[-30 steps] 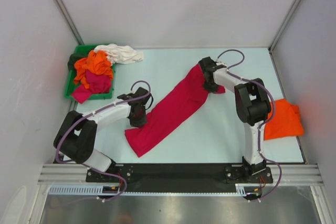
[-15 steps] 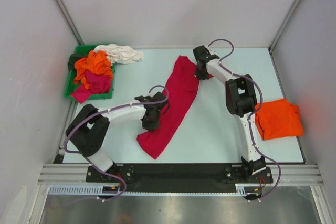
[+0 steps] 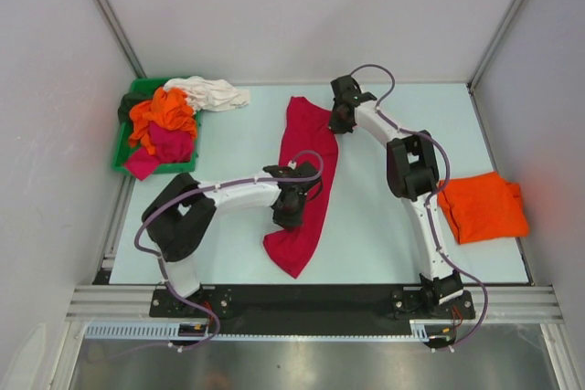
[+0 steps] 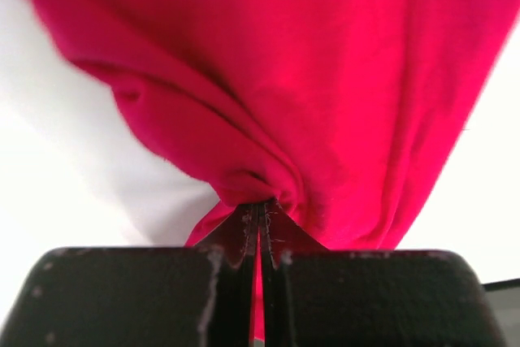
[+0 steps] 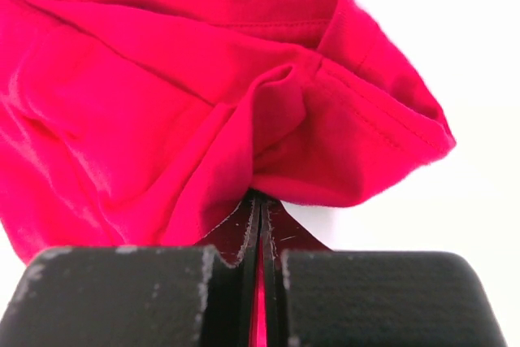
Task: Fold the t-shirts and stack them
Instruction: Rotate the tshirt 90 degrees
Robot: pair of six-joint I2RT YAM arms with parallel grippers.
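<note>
The crimson-red t-shirt [image 3: 309, 157] lies stretched in a long band down the middle of the table. My left gripper [image 3: 291, 210] is shut on its near part, the cloth [image 4: 325, 103] bunched at the fingertips. My right gripper [image 3: 338, 118] is shut on its far end, a hemmed edge [image 5: 357, 119] pinched between the jaws. A folded orange t-shirt [image 3: 483, 205] lies at the right. Orange [image 3: 163, 111], magenta [image 3: 164, 145], white [image 3: 208, 93] and dark [image 3: 129, 107] shirts are piled at the back left.
A green plastic bin [image 3: 122, 151] at the back left holds the pile of shirts, the white one spilling over its right edge onto the table. White walls close the table at the back and sides.
Both grippers have swung the red t-shirt from a diagonal lie to nearly straight front-to-back. The left gripper moved right, the right gripper moved left and farther back. The folded orange shirt is fully uncovered.
</note>
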